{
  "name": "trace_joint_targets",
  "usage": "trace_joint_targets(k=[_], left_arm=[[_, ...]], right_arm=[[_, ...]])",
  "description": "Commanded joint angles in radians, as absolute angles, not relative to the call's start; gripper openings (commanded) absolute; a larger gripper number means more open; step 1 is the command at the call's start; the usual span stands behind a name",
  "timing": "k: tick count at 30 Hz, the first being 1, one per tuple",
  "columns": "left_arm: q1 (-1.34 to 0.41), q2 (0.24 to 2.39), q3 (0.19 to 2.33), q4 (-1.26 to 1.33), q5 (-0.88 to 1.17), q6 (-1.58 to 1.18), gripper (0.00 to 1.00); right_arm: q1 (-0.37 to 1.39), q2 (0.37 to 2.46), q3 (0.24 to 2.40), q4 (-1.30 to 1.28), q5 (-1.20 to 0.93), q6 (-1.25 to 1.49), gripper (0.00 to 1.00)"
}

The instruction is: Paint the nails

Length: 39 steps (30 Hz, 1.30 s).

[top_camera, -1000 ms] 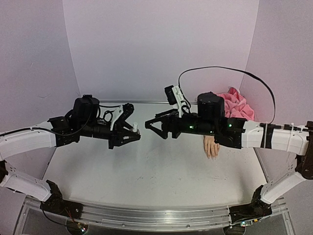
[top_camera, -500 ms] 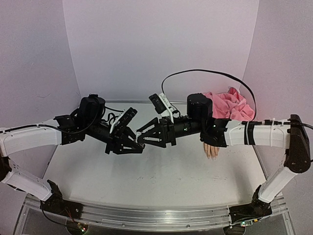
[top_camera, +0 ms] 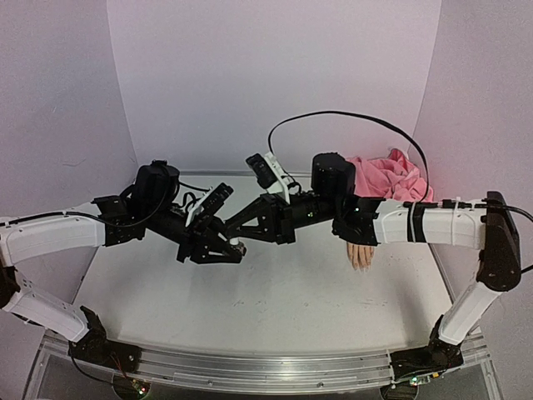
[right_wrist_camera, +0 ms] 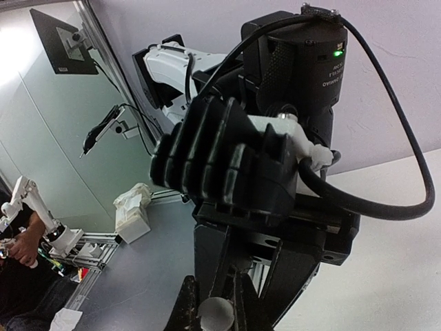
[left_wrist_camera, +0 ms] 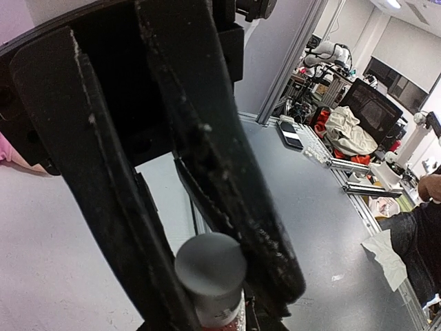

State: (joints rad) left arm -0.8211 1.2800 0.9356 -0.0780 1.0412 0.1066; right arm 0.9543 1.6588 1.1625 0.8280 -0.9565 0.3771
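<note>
A small polish bottle [top_camera: 235, 247] with a white cap hangs above the middle of the table, and my left gripper [top_camera: 230, 251] is shut on its body. My right gripper [top_camera: 240, 240] reaches in from the right and is shut on the cap [right_wrist_camera: 218, 314]. In the left wrist view the cap [left_wrist_camera: 210, 261] sits pinched between the right gripper's long black fingers [left_wrist_camera: 231, 200]. The mannequin hand [top_camera: 359, 252] lies palm down at the right, sticking out of the pink sleeve [top_camera: 391, 177]. Its nails [top_camera: 361, 267] are tiny and pale, far from both grippers.
The right forearm [top_camera: 425, 223] passes over the mannequin's wrist. A black cable [top_camera: 333, 117] loops above the right arm. Lilac walls close in the back and both sides. An aluminium rail [top_camera: 250, 368] runs along the table's near edge.
My right gripper has travelled left to the bottle and closed on its cap. The left gripper, still holding the bottle, has dipped slightly lower.
</note>
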Motion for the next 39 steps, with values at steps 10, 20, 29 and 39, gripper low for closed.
trace_joint_targets(k=[10,20,29,39], left_arm=[[-0.821,1.188,0.943,-0.029,0.284,0.193,0.00],[-0.821,1.166,0.925,-0.028,0.095,0.212,0.00],[-0.821,1.175,0.932,-0.028,0.261,0.207,0.00],[-0.821,1.253,0.982,-0.030,1.015,0.148,0.00]], right_arm=[[1.059,1.572,1.153,0.573,-0.227,0.242,0.00],[1.272,1.716,1.326,0.393,0.620,0.350,0.00],[1.143,1.477,1.156,0.564,0.143,0.286,0.46],[0.984,1.383,1.021,0.647,-0.611,0.192,0.82]])
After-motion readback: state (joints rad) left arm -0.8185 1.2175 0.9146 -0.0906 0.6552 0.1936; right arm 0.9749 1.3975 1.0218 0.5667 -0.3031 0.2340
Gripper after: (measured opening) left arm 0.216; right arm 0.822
